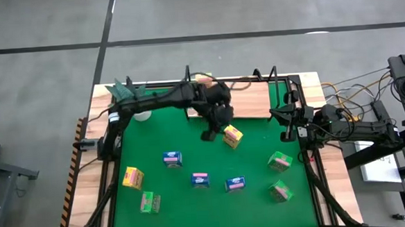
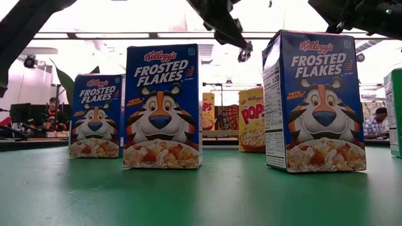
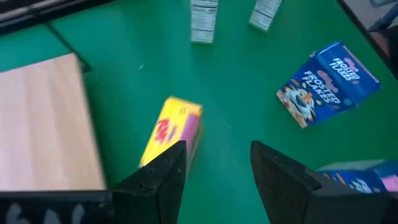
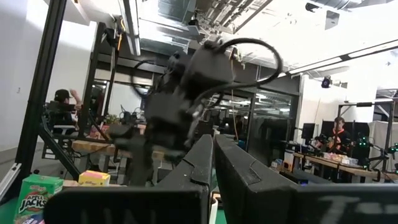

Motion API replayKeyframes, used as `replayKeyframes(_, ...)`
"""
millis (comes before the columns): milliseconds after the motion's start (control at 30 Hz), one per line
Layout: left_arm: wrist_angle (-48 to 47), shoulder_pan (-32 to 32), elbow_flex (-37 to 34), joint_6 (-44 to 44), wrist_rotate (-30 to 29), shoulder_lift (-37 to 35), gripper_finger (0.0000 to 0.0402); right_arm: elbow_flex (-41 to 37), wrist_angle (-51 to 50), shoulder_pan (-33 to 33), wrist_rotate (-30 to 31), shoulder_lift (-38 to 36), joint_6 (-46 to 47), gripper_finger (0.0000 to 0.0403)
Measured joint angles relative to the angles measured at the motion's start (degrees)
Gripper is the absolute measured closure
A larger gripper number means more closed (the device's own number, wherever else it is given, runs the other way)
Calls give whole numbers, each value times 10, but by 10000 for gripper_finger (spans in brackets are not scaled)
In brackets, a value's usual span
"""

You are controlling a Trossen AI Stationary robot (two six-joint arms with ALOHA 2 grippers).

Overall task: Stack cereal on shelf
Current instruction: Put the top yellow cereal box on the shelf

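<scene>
My left gripper [image 1: 210, 134] [image 3: 217, 168] hangs open above the green mat, tipped downward, with nothing between its fingers. A yellow cereal box [image 1: 232, 135] [image 3: 172, 129] lies on the mat just beside one finger, apart from it. Three blue boxes [image 1: 172, 158] [image 1: 200, 179] [image 1: 235, 184] stand upright on the mat, with green boxes [image 1: 280, 162] [image 1: 149, 202] and another yellow one [image 1: 132, 177] around them. The shelf [image 1: 250, 97] [image 3: 43, 124], a light wooden board in a black wire frame, sits at the far edge. My right gripper [image 1: 286, 116] [image 4: 213, 158] waits shut at the right, raised.
The low view shows my left gripper [image 2: 244, 50] well above the standing blue boxes [image 2: 162, 107] [image 2: 314, 100]. A plant in a white pot [image 1: 136, 103] stands at the far left corner. Cables and gear lie past the table's right edge. People sit in the room behind.
</scene>
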Motion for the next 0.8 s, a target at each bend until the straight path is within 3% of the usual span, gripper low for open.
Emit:
replayKeyframes(333,128,-15,-116,0,-5,0,240,0,0,0,0,-1,0,394)
replayKeyframes(800,170,-13,-128,14,-34,0,239,0,0,0,0,-1,0,394)
